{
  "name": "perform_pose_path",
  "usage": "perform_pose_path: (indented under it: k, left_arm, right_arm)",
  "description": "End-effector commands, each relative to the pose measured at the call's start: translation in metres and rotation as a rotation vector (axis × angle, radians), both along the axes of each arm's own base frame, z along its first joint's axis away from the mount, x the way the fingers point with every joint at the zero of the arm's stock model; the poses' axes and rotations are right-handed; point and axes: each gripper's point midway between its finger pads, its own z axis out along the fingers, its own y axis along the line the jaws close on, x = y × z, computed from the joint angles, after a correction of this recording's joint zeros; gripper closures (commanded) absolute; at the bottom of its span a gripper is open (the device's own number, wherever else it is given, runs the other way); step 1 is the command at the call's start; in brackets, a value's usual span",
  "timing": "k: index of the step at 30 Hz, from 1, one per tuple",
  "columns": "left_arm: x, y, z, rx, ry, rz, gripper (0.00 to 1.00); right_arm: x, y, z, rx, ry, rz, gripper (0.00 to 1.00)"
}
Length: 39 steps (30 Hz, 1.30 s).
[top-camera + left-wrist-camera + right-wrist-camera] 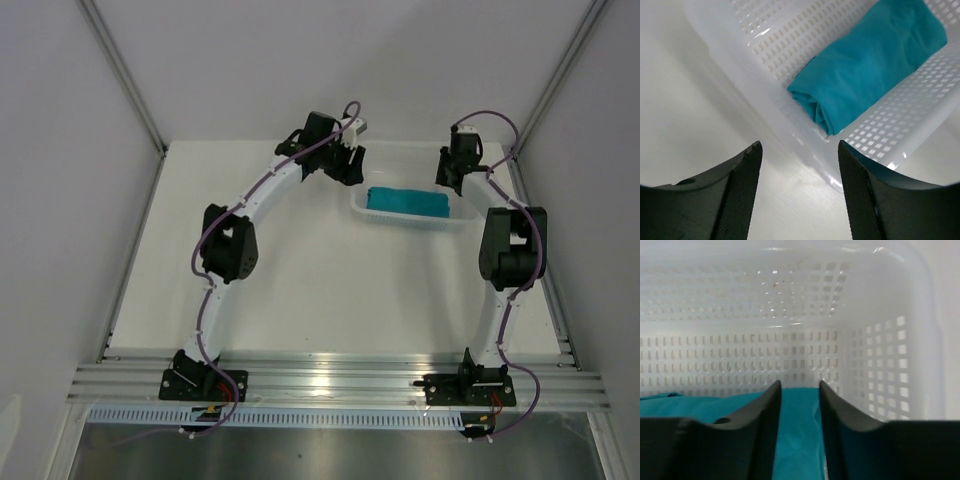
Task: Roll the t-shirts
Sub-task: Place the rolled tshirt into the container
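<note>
The t-shirt (407, 201) lies inside the basket (412, 224). It is bunched up into one long teal roll and runs along the basket from left to right. In the left wrist view, one end of the t-shirt (870, 65) shows its folded layers. That end lies right up against the basket (785, 40) wall, so no holey floor shows bare between them.

The basket sits at the far right part of the table (320, 290), close to the back edge. The wide middle and the near part of the table are bare, and both arms bend around this open space.

The left hand (345, 165) hangs just outside the left end of the basket, over the table. Seen from its own camera, the left hand (800, 150) is spread wide and holds nothing. The basket's corner is right in front of the gap.

The right hand (450, 180) is over the right end of the basket. In its own camera, the right hand (799, 390) has its two fingers (767, 425) only a little apart. The t-shirt (797, 440) shows in the thin gap between them. I cannot tell if the fingers touch the cloth. The basket (765, 350) walls stand close in front and on the right, so there is little room on those sides.
</note>
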Motion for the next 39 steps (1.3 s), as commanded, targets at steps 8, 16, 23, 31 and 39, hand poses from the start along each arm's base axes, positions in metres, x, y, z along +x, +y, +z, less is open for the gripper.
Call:
perform_pose_path:
  k: [8, 16, 23, 31, 39]
  left_arm:
    - [-0.039, 0.145, 0.102, 0.159, -0.192, 0.202, 0.0]
    - [-0.116, 0.289, 0.084, 0.282, -0.241, 0.49, 0.01]
    - [-0.192, 0.358, 0.016, 0.359, -0.193, 0.647, 0.0]
    - [-0.233, 0.382, -0.027, 0.369, -0.143, 0.662, 0.01]
    - [-0.234, 0.378, -0.024, 0.332, -0.11, 0.651, 0.0]
  right_arm:
    - [-0.07, -0.037, 0.172, -0.125, -0.234, -0.106, 0.13]
    - [-0.198, -0.071, 0.141, -0.065, -0.176, -0.306, 0.11]
    - [-0.267, -0.059, 0.112, 0.048, -0.25, -0.338, 0.09]
    - [-0.295, -0.046, 0.104, 0.176, -0.329, -0.36, 0.01]
    - [-0.298, -0.039, 0.101, 0.213, -0.319, -0.358, 0.0]
